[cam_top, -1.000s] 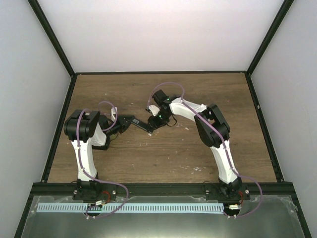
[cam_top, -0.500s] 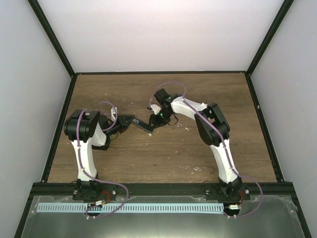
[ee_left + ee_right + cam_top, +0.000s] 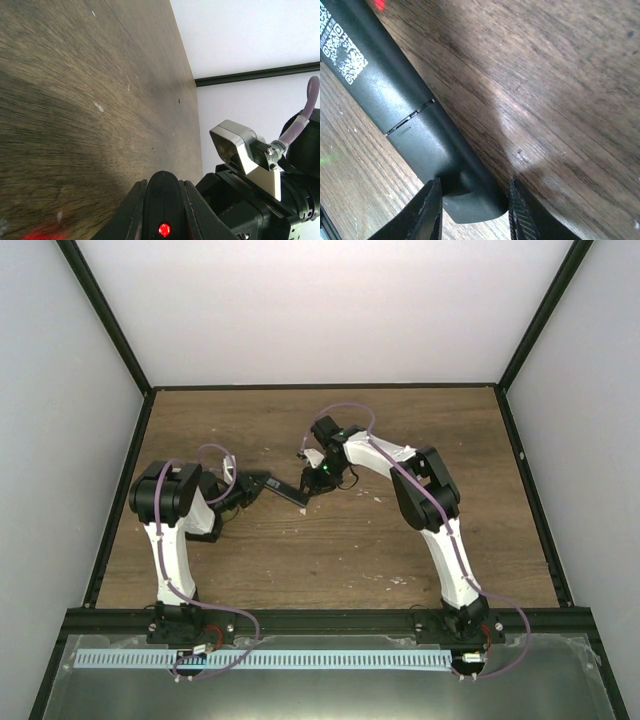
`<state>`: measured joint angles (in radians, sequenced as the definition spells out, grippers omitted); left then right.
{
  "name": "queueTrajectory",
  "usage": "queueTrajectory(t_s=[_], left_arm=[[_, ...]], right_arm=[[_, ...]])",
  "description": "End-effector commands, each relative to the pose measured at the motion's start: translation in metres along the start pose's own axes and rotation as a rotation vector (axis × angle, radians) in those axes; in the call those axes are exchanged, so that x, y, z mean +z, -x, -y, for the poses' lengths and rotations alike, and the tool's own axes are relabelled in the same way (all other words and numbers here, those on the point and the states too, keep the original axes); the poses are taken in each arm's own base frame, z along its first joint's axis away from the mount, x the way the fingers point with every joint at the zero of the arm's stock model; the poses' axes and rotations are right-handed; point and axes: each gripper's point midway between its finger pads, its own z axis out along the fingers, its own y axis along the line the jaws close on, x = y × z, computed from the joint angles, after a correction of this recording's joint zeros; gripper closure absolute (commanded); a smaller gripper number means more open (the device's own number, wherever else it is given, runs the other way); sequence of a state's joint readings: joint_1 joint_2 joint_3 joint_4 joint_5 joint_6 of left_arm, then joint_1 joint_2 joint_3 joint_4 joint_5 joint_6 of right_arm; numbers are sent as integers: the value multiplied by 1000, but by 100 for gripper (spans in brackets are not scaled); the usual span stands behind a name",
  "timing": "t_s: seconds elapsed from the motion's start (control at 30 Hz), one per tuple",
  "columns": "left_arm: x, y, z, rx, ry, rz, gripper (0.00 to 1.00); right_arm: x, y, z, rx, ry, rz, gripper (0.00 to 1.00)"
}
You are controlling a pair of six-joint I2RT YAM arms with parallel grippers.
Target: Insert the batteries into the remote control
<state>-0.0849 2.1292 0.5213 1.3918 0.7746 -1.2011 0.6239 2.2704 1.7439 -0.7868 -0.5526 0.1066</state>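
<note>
Holds remote control (image 3: pixel 285 489) mid-table (image 3: pixel 400 440), left of centre, hardly shifted from a second ago. Clamps one end in left gripper (image 3: pixel 162 202), the other in right gripper (image 3: pixel 472 215), its wrist nudged slightly farther back. Cannot tell whether lifted or resting; crops most of its length in wrist views.

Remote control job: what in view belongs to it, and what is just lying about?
Job:
remote control, gripped at both ends
batteries: none visible

Lying about:
pale specks on the table

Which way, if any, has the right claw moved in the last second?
Yes, slightly: the right claw has crept toward the far edge of the table, still gripping the remote control.
</note>
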Motion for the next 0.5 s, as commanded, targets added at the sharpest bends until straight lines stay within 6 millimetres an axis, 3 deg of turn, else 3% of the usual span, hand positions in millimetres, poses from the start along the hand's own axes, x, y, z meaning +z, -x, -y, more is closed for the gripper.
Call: queueTrajectory(t_s=[0.0, 0.47], left_arm=[[6, -27, -27, -49, 66, -83, 98], [8, -40, -23, -47, 55, -117, 98]], right_arm=[[14, 26, -2, -27, 2, 65, 71], [16, 45, -2, -52, -2, 97, 72]])
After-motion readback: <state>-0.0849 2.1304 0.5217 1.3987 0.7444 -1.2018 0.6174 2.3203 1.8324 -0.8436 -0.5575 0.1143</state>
